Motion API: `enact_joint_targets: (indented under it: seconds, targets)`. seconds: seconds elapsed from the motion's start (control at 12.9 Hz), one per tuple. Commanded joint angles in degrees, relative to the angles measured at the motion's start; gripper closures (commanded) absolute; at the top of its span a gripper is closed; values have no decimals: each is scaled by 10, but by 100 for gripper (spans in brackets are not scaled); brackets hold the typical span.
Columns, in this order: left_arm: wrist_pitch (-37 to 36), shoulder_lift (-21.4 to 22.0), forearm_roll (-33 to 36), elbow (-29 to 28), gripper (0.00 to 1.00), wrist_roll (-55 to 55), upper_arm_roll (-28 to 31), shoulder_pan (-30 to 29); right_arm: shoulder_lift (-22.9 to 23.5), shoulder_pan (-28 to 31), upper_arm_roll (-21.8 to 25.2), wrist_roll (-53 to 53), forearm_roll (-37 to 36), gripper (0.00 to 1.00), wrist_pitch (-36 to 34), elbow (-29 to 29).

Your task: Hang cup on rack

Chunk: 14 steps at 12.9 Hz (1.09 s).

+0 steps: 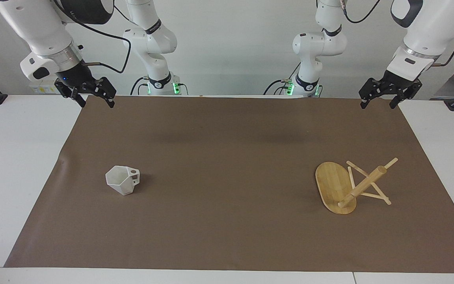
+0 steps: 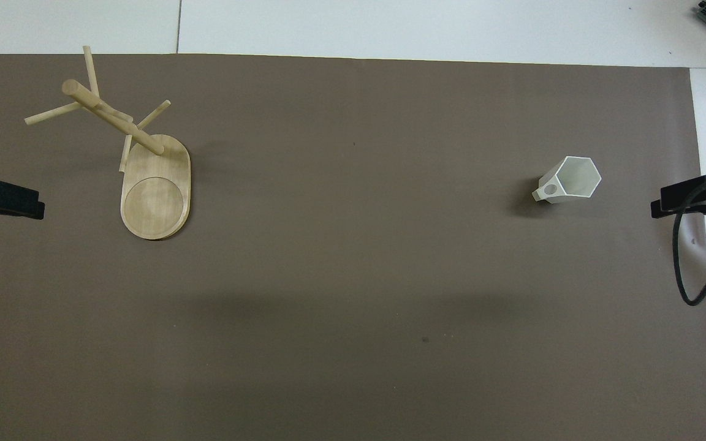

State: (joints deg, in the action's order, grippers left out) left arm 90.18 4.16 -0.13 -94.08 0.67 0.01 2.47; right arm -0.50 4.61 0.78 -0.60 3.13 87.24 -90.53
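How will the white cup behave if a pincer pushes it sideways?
The cup stands upright on the brown mat, so it should slide rather than roll. Its faceted sides look stiff. Narrower at the bottom, it may tip if pushed near the rim.

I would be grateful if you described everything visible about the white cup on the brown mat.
The cup is small, matte white, with flat angular facets and a hexagonal rim. A blocky handle pierced by a round hole sits at rim level. It looks like plastic or ceramic. It appears to stand upright, mouth up, empty, narrowing toward its bottom, on the brown mat toward the right arm's end of the table. Nothing else touches it; both grippers are well away.
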Motion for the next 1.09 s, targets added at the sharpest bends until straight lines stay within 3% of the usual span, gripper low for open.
enact_joint_targets:
  seconds: [0.0,1.01]
  targets:
    - [-7,8,8,-4,0,3,-4,-6,-12,-2,2,13,-9,0,9,-14]
    - [-6,8,8,-4,0,3,-4,-6,-13,-5,2,-9,-42,0,25,-14]
